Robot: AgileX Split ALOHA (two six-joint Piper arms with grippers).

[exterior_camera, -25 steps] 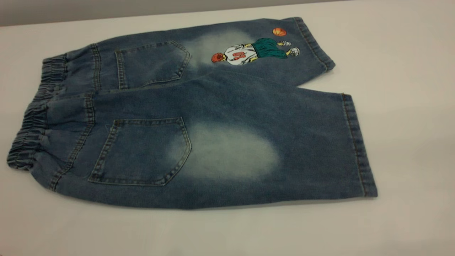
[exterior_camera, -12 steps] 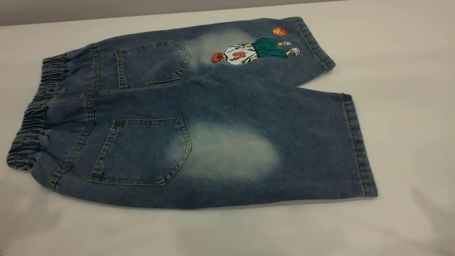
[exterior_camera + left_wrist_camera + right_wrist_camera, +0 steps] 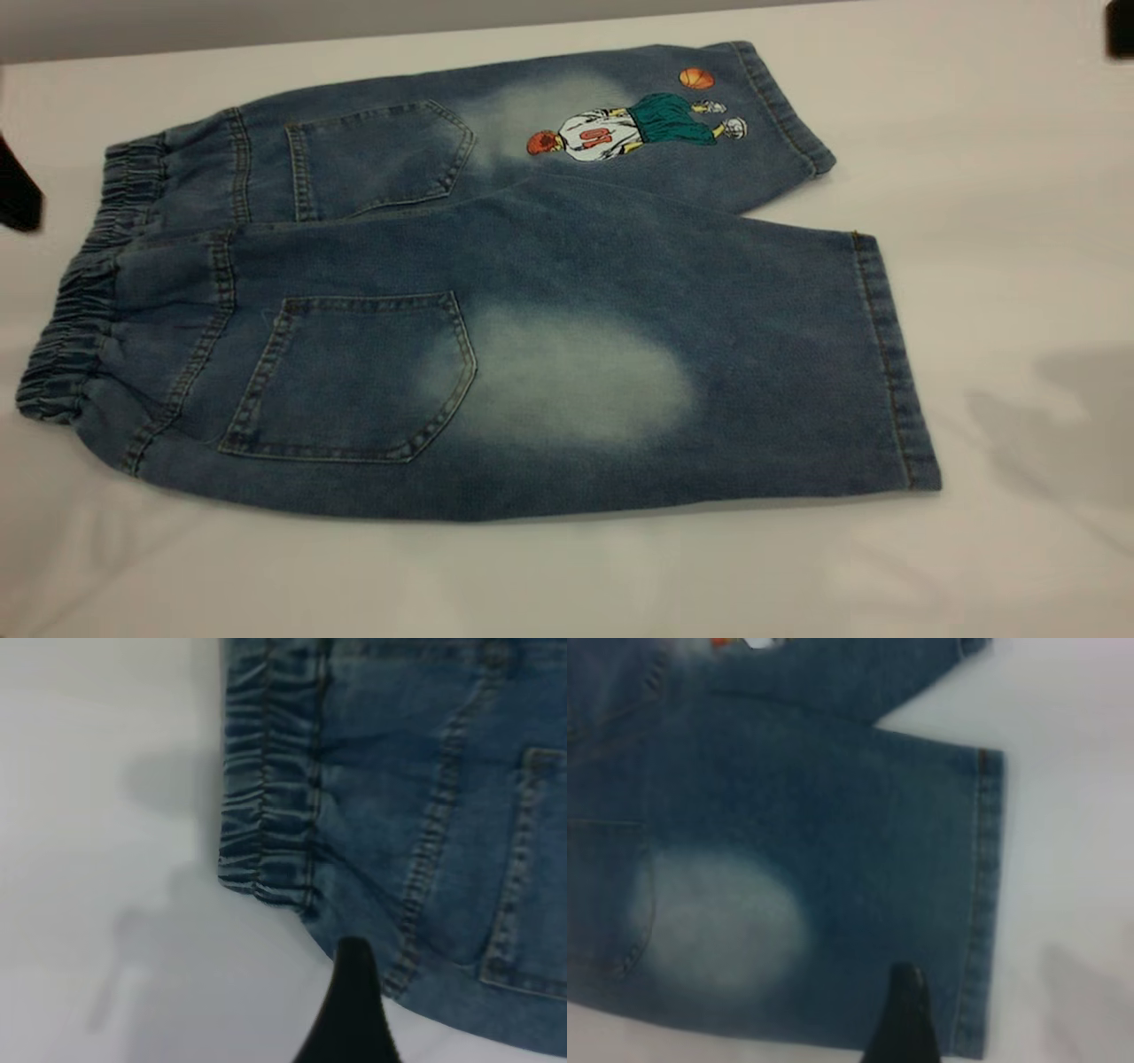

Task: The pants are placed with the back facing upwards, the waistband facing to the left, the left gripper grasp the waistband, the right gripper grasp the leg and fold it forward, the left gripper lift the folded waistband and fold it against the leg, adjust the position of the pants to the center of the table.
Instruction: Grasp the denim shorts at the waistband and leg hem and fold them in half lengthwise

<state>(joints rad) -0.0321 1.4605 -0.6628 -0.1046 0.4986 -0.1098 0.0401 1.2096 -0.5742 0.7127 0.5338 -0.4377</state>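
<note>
- white tabletop fills the view, and the pants lie flat on it, back side up, not folded yet.
- the waistband is at the left end, bunched and stretchy. it looks thick, so it should be easy to pinch.
- the leg with the pale patch is nearest the camera. its stitched hem at the right end looks like a firm place to grab.
- denim is soft and floppy, a bit heavy, not slippery. it will likely droop when lifted.
- the left gripper is above the waistband corner. the right gripper is above the leg near the hem.
- only 1 dark tip of each shows, so i cannot tell if the fingers are spread or pressed together.
</note>
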